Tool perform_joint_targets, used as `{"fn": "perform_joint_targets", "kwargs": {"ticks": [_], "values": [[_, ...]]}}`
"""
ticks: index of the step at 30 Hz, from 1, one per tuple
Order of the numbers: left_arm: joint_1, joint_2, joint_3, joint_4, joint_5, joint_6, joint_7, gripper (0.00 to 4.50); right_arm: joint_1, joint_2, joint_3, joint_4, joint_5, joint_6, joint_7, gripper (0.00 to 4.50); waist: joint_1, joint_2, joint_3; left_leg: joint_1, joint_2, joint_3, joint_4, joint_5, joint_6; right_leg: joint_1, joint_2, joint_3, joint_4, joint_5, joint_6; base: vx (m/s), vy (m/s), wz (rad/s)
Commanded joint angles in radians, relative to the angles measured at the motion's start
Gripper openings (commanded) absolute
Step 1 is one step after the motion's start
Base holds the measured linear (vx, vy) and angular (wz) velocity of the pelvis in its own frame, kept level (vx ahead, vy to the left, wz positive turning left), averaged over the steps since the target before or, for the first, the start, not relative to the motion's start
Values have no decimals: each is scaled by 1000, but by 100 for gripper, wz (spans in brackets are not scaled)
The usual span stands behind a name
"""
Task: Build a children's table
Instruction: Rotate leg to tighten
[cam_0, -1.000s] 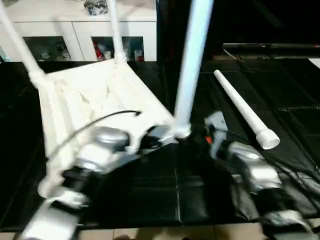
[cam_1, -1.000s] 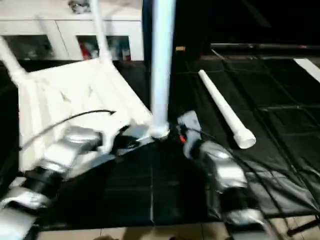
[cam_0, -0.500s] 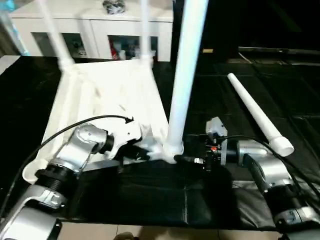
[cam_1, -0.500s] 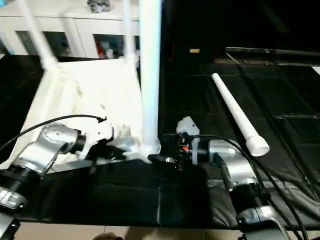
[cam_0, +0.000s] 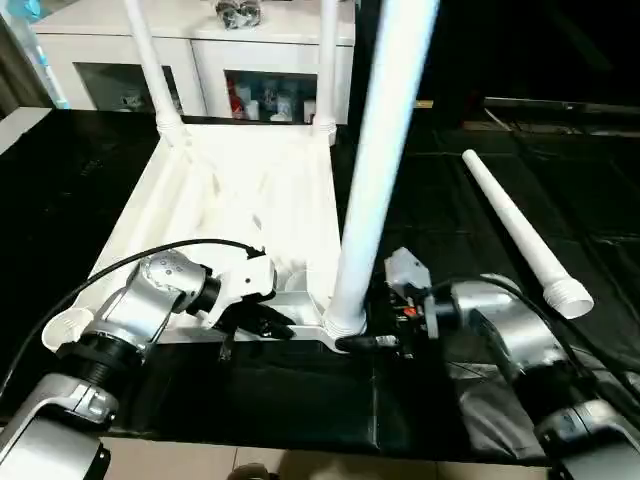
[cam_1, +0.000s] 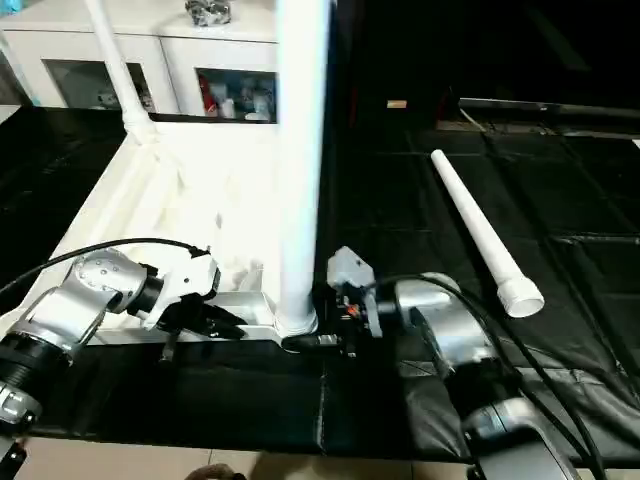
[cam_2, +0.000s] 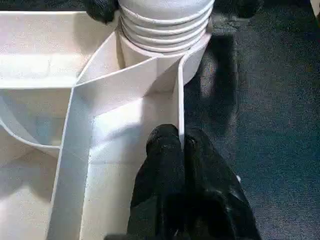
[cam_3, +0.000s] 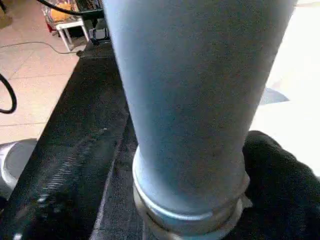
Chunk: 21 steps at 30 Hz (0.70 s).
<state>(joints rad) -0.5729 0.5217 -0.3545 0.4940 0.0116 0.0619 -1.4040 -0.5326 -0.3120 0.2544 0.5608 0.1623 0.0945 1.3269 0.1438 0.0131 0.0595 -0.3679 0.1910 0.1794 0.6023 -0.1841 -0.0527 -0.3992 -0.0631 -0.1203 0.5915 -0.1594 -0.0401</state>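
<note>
The white table top (cam_0: 230, 190) lies upside down on the black mat, ribs facing up. Two legs (cam_0: 150, 60) (cam_0: 325, 60) stand in its far corner sockets. A third leg (cam_0: 375, 170) rises from the near right socket (cam_2: 165, 30). My left gripper (cam_2: 181, 145) is shut on the thin near rim wall beside that socket. My right gripper (cam_0: 360, 342) is shut around the third leg's base, and one finger (cam_3: 280, 185) presses against its collar. A fourth leg (cam_0: 515, 230) lies loose on the mat to the right. The near left socket (cam_0: 65, 325) holds nothing.
A white cabinet with glass doors (cam_0: 200, 40) stands behind the table top. The black mat (cam_0: 450, 200) spreads to the right, with cables trailing from my right arm. A strip of light floor (cam_0: 300, 462) runs along the mat's near edge.
The camera has swung and tilted, so the whole scene shifted. Both grippers have moved, the left still at the rim and the right at the leg's base.
</note>
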Motion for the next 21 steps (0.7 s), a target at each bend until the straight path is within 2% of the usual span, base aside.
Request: {"fn": "perform_joint_targets", "kwargs": {"ticks": [1, 11, 12, 13, 15, 17, 20, 21], "values": [[6, -4, -29, -23, -1, -18, -29, 0, -18, 2, 12, 9, -5, -15, 17, 356, -8, -5, -75, 19, 60, -19, -72, -182, 40, 48, -105, 69, -73, -356, -138, 0, 0, 0], [3, -11, -18, -2, 8, -14, 2, 0, -32, 24, 5, 43, -2, -27, 11, 278, -8, -7, -76, 18, 58, -18, -71, -179, 39, 49, -104, 70, -70, -339, -145, 0, 0, 0], [3, -19, -10, 0, 5, 2, 20, 0, -26, 28, 1, 39, 1, -20, 0, 278, -9, -7, -75, 19, 59, -18, -72, -182, 38, 48, -105, 70, -70, -345, -145, 0, 0, 0], [0, -35, 7, 0, -4, 36, 52, 0, -17, 35, -8, 29, 8, 2, -24, 276, -8, 3, -74, 20, 59, -19, -72, -190, 34, 47, -105, 70, -72, -353, -145, 0, 0, 0], [-3, -49, 20, 0, -12, 65, 78, 0, -8, 41, -15, 21, 14, 23, -45, 273, -10, -3, -73, 25, 59, -18, -72, -207, 25, 45, -104, 70, -77, -371, -145, 0, 0, 0], [-5, -79, 52, -12, -30, 117, 139, 0, 5, 62, -31, 11, 16, 70, -113, 272, -13, -3, -70, 23, 57, -20, -73, -223, 18, 46, -105, 68, -83, -418, -130, 0, 0, 0], [-7, -152, 114, -59, -55, 248, 287, 0, 28, 131, -69, 18, -3, 99, -305, 270, -22, -4, -69, 23, 56, -21, -74, -228, 4, 47, -107, 68, -88, -457, -112, 0, 0, 0], [-7, -152, 114, -59, -55, 248, 287, 0, 28, 131, -69, 18, -3, 99, -305, 270, -27, -6, -66, 26, 51, -25, -74, -250, 2, 45, -108, 61, -98, -501, -102, 0, 0, 0]]}}
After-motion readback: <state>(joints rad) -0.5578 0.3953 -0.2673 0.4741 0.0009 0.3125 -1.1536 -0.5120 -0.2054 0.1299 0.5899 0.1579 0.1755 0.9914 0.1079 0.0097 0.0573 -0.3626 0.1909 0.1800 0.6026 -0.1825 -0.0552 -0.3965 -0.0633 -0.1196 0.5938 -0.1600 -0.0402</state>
